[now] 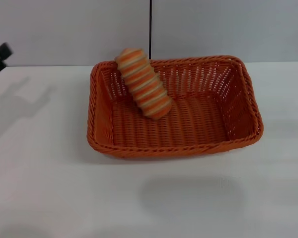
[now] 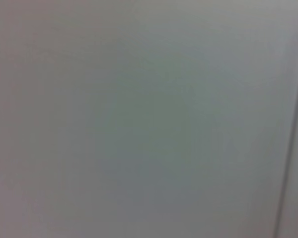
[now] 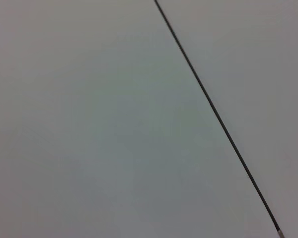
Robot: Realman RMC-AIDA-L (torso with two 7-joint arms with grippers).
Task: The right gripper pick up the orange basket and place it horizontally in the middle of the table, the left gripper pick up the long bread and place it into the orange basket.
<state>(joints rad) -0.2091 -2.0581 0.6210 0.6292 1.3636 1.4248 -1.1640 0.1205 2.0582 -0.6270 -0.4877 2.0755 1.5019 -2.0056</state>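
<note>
In the head view the orange basket (image 1: 175, 110) lies lengthwise across the middle of the white table (image 1: 49, 188). The long bread (image 1: 143, 83), striped orange and cream, rests inside it. One end is on the basket floor and the other leans up over the back-left rim. A black part of my left gripper (image 1: 1, 52) pokes in at the far left edge, well away from the basket and holding nothing. The right gripper is out of view. Neither wrist view shows the basket or the bread.
A grey wall with a thin dark vertical seam (image 1: 150, 27) stands behind the table. The same kind of dark line (image 3: 213, 111) crosses the right wrist view. The left wrist view holds a grey surface with a dark seam near its right edge.
</note>
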